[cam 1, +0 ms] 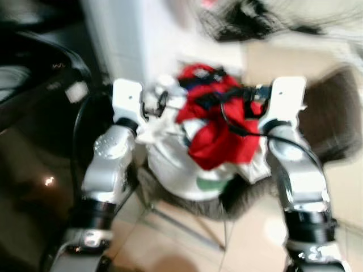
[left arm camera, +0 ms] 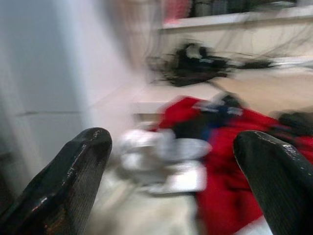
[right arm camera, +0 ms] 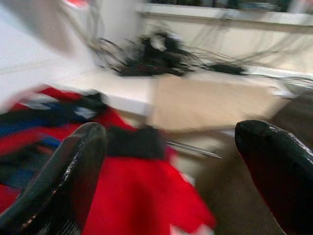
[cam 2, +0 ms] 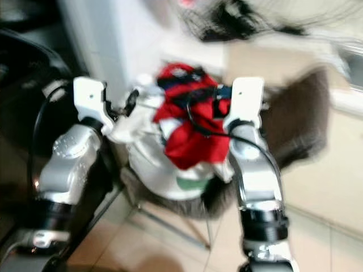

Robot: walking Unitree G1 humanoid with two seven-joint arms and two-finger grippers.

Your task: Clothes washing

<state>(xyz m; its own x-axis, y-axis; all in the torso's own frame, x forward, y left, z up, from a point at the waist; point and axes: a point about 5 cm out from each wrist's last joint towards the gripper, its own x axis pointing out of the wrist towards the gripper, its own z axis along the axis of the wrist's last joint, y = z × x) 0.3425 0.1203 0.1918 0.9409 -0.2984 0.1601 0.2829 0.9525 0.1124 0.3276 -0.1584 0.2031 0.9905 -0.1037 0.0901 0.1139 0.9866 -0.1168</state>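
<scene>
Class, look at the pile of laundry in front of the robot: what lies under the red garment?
Under the red garment lies white clothing, with a green patch showing low down. The pile rests on a dark fuzzy seat. Whatever else sits deeper in the pile is covered, and the pictures are blurred.

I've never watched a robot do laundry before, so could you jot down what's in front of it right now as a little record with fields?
Picture quality: blurred, camera moving
Laundry: a heap of clothes, red garment on top of white ones
Resting place: a dark brown chair with metal legs
Left gripper: fingers open, raised beside the heap's white side
Right gripper: fingers open, raised over the red garment
Background: tangle of black cables on a white ledge by the wall
Floor: pale tiles
</scene>
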